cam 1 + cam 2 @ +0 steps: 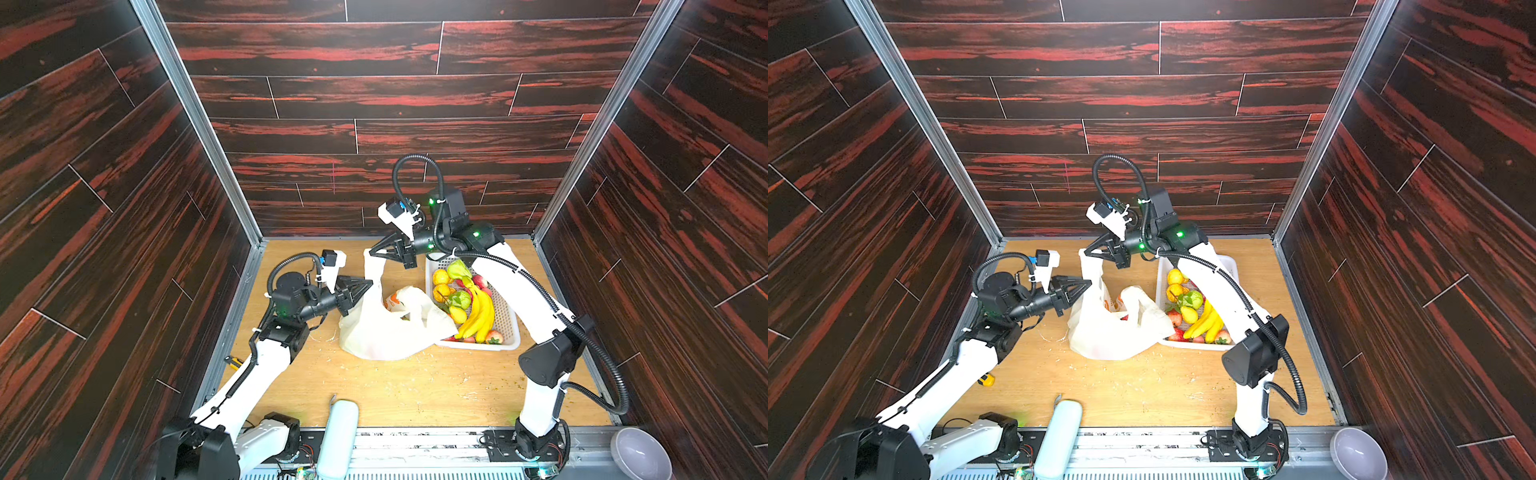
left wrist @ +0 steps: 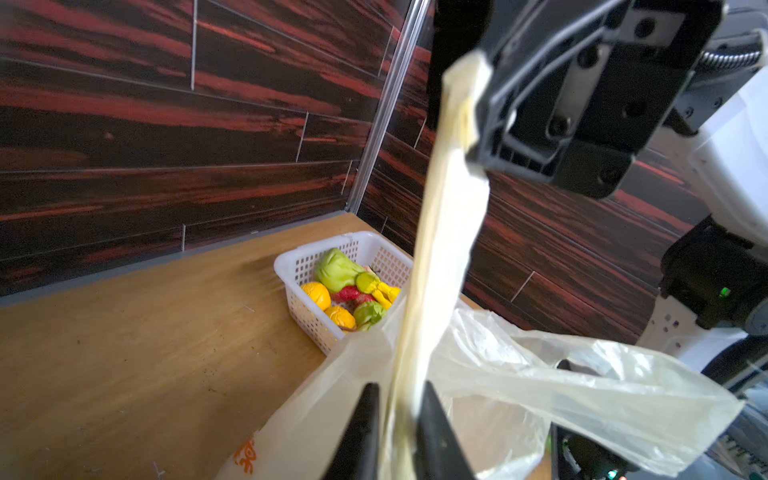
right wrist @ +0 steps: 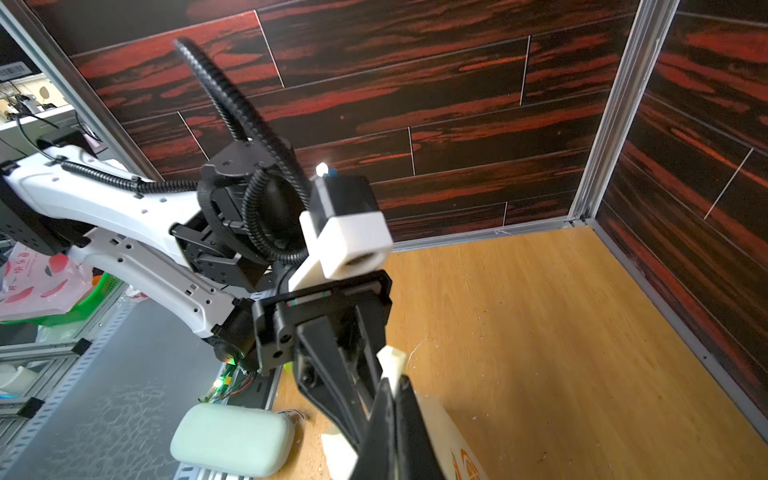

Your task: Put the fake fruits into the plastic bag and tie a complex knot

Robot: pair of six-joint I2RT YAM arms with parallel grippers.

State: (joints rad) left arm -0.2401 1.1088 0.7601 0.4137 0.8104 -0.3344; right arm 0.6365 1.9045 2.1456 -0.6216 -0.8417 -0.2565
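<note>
Right hand [image 1: 371,252] [image 1: 1086,252]: raised over the far middle of the worktop [image 1: 415,395], reaching in from the right, jaws clamped tight on the end of one handle of the plastic bag [image 1: 382,332] [image 1: 1108,336]. In the left wrist view, same hand [image 2: 478,108] pinching the top of the cream handle, with the strip stretched straight down from the grip.

Left hand [image 1: 370,284] [image 1: 1089,284]: coming in from the left, lower than the right hand and just to its near side, at that same handle strip. In the left wrist view [image 2: 398,436], fingers [image 2: 365,432] narrowly parted with the strip running between them. Pressing on it or only flanking it: cannot tell.

Bag body: slumped on the worktop in the middle, below both hands and nearer than them, orange print showing on its far side. Held handle rising from its far left part up to the two hands. Second handle lying slack across the top, toward the right. Right edge of the bag overlapping the left rim of a white perforated basket [image 1: 516,332] [image 1: 1225,261] [image 2: 303,270].

Fake fruits [image 1: 478,313] [image 1: 1200,320] [image 2: 336,270]: piled in the basket, right of the bag, apart from both hands; banana bunch, yellow and green pieces, red ones at the near end. Right arm passing above the basket's far end.

At the near edge: pale green case [image 1: 340,440]. At the near right corner: grey bowl [image 1: 640,453].
</note>
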